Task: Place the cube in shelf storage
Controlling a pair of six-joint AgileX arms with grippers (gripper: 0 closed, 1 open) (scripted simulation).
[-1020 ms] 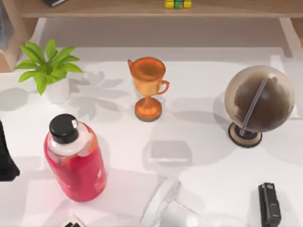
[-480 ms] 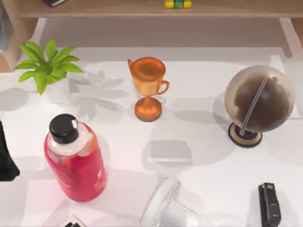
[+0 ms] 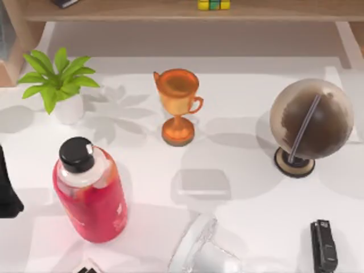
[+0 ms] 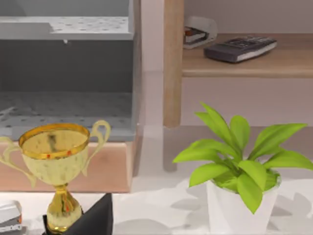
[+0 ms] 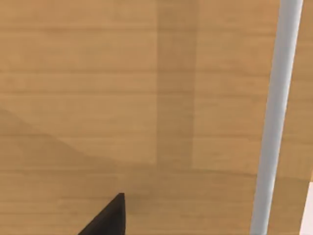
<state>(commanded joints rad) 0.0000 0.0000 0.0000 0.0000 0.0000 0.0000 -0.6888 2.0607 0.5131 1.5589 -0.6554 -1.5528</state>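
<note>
Cube: the cube (image 3: 214, 4) sits on the shelf storage (image 3: 170, 11) board, at the far edge of the counter (image 3: 244, 148), so it looks already stowed.
Left end effector: (image 3: 8, 193) parked at the counter's left edge, plant (image 3: 57, 79) ahead of it; spread or pressed together, cannot tell.
Right end effector: facing wooden board; grip state cannot tell.

We note trophy (image 3: 178, 106), globe (image 3: 310, 122) and plant (image 3: 58, 81) standing before the shelf storage (image 3: 170, 11); gaps between them are open.
</note>
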